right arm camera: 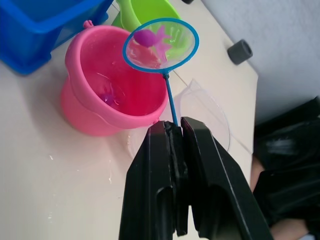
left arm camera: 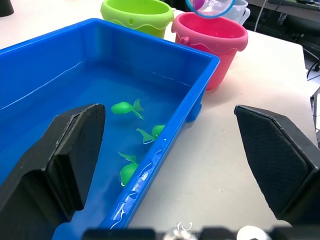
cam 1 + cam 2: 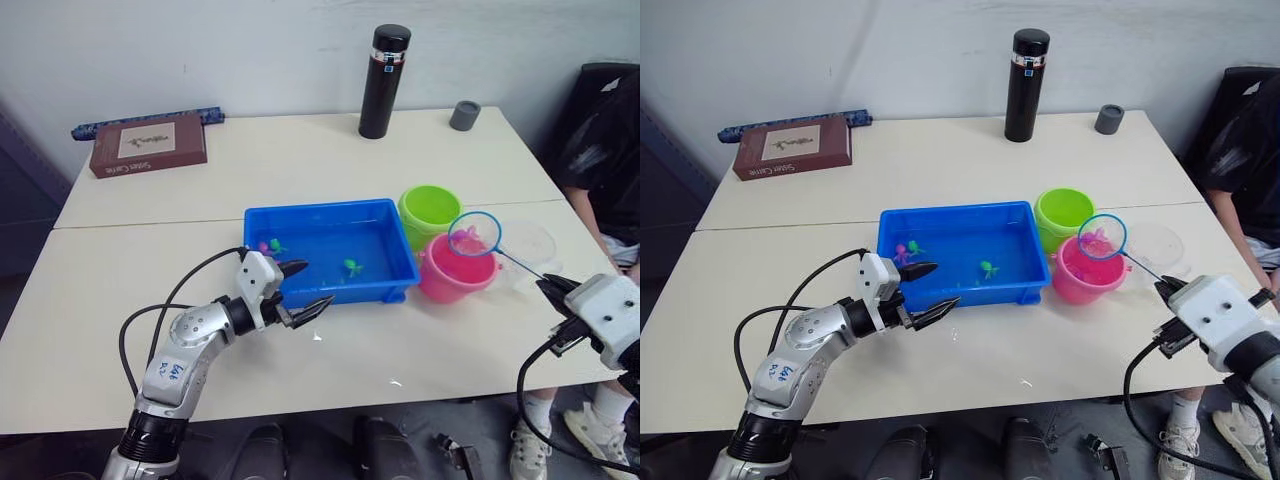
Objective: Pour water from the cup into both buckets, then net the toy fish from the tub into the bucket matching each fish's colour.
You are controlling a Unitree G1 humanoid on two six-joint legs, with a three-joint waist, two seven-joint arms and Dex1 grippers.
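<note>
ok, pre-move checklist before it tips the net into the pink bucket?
1. Right gripper shut on net handle: ok.
2. Catch in hoop is a magenta fish, matches pink bucket: ok.
3. Hoop over the pink bucket's mouth: roughly over its far rim, cannot tell exactly.
4. Green bucket close beside, spill risk: not ok.
5. Left gripper open, at the tub's near wall, away from the buckets: ok.
6. Pink bucket holds water: ok.

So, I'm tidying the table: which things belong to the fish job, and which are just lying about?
Job: tub, green bucket, pink bucket, net, fish, cup.
Lying about: black flask, grey cap, brown box.
</note>
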